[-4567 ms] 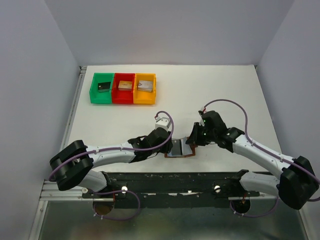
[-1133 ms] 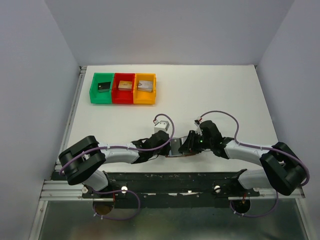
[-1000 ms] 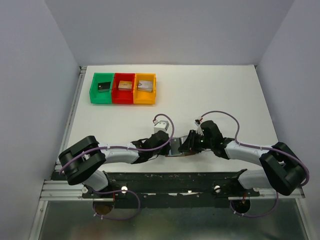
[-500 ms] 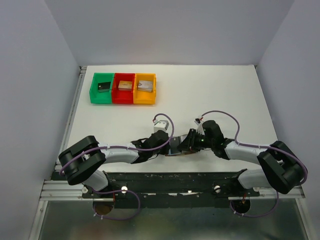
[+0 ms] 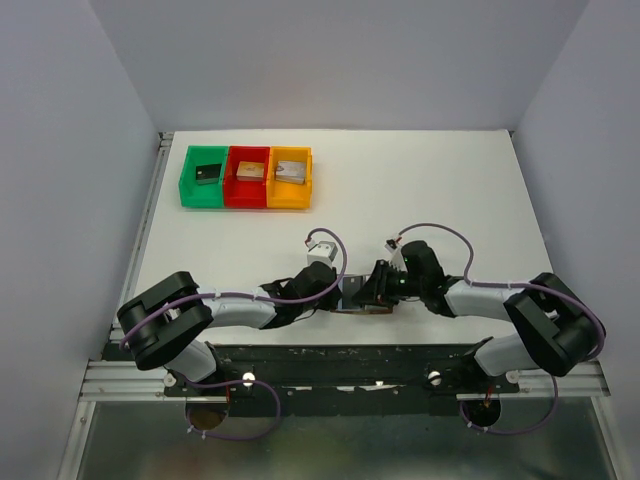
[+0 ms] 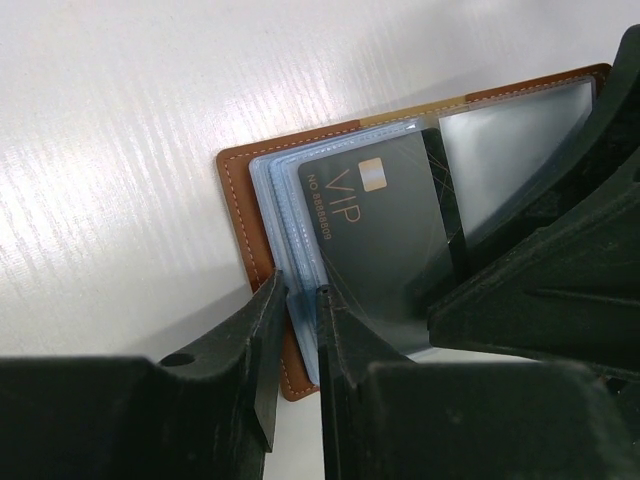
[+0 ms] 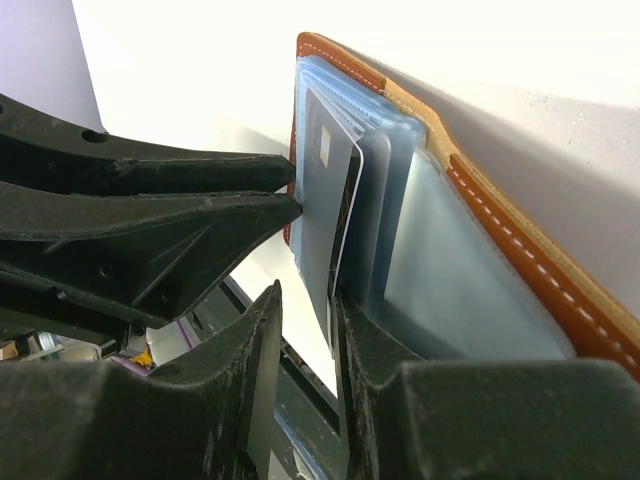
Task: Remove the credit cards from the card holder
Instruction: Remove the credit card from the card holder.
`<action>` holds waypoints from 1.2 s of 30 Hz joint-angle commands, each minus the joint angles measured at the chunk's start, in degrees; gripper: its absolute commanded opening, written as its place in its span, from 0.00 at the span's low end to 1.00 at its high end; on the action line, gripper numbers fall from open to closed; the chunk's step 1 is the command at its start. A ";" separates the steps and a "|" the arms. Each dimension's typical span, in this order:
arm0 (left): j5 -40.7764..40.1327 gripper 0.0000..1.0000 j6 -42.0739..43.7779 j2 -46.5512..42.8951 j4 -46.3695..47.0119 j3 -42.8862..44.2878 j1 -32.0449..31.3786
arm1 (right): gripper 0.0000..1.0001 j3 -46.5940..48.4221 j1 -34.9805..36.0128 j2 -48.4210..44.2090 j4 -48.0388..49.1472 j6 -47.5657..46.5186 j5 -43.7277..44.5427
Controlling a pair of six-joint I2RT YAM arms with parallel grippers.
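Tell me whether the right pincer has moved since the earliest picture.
Yes. The right pincer has shifted left and nearer the base rail, farther from the orange bin.

I'm counting three bins sitting toward the bench's far left corner: one green bin (image 5: pixel 188 181), one red bin (image 5: pixel 247 199), one orange bin (image 5: pixel 290 201). Three small blocks are showing, one per bin: (image 5: pixel 207 174), (image 5: pixel 249 170), (image 5: pixel 289 169). One card holder (image 6: pixel 240 200) is lying by the near edge. One dark card (image 6: pixel 385 240) is showing; further cards I'm not managing to count. Two end effectors are meeting there, the left end effector (image 6: pixel 300 295) and the right end effector (image 7: pixel 305 300).
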 commanded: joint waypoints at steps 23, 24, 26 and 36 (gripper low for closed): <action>2.78 0.00 -1.69 3.30 -2.87 0.02 -0.56 | 0.31 4.21 0.17 -2.04 -5.68 -3.10 0.18; 2.69 0.00 -1.78 3.39 -3.13 0.02 -0.47 | 0.31 4.21 0.17 -2.13 -5.94 -3.10 0.36; 2.43 0.00 -1.87 3.47 -3.49 0.11 -0.39 | 0.30 4.30 0.08 -2.40 -6.56 -3.54 0.62; 1.64 0.00 -2.75 5.14 -7.18 0.99 -0.03 | 0.30 4.04 -0.18 -3.89 -8.41 -4.07 2.12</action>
